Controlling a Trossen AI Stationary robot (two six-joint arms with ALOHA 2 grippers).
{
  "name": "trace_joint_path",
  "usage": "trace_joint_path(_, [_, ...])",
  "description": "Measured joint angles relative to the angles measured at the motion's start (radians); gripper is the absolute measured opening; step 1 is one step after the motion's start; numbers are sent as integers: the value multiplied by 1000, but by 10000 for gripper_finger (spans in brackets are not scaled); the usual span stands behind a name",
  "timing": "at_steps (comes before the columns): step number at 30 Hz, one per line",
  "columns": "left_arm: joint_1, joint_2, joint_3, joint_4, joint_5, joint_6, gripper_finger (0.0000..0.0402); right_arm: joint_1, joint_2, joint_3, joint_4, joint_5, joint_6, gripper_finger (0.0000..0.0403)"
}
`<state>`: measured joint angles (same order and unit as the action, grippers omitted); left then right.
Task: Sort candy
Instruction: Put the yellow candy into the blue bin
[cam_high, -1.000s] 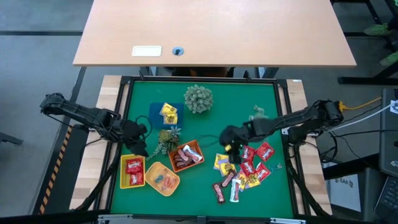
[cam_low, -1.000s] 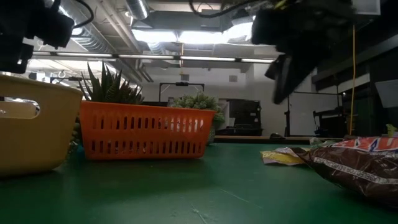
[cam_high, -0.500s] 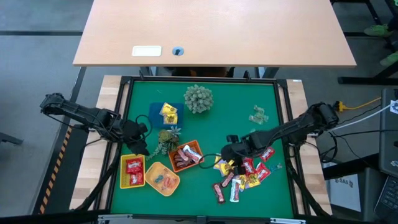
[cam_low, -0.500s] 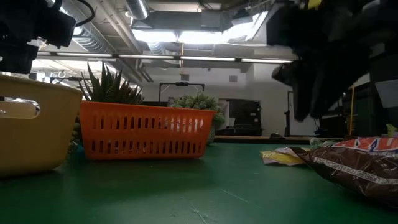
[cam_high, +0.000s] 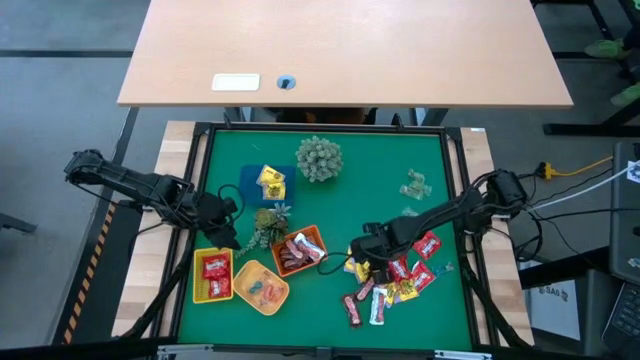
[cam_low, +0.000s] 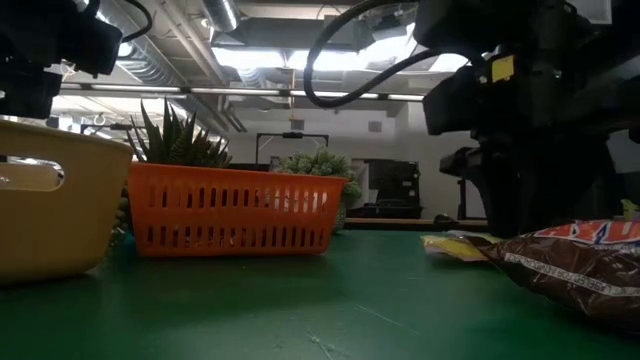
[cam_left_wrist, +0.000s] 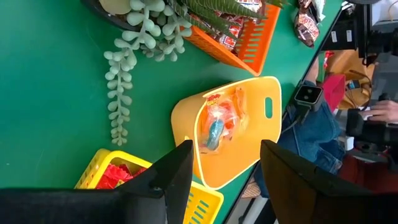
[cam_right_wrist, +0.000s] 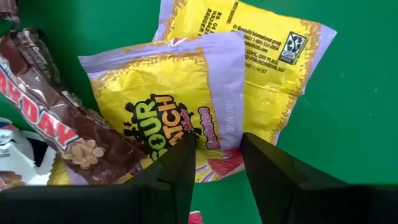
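The right gripper (cam_high: 358, 258) is down at the back left edge of the candy pile (cam_high: 395, 275), its fingers (cam_right_wrist: 180, 168) partly apart astride the edge of a yellow packet (cam_right_wrist: 168, 121); they don't look closed on it, and nothing is lifted. A second ago that arm was higher and nearer the red packets; it has dropped and moved toward the near side. The left gripper (cam_left_wrist: 217, 168) hangs partly open and empty above the trays, unmoved.

From above I count three trays: an orange one (cam_high: 316, 237) with bars, a yellow slatted one (cam_high: 199, 293) with two red packets, and a smooth yellow one (cam_high: 272, 300). Two yellow packets sit on a blue tray (cam_high: 251, 182) at the back left.

The right wrist view shows two yellow packets overlapping beside a brown bar (cam_right_wrist: 53, 130). Only the left wrist view shows a person's arm (cam_left_wrist: 379, 112) beyond the table.
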<state>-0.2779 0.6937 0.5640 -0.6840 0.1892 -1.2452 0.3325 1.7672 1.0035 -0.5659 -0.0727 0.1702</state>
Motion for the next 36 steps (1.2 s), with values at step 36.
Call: trace_joint_path(36, [0,0,0,365,-264,393,172,-15,4,439,-350,130,-229,13])
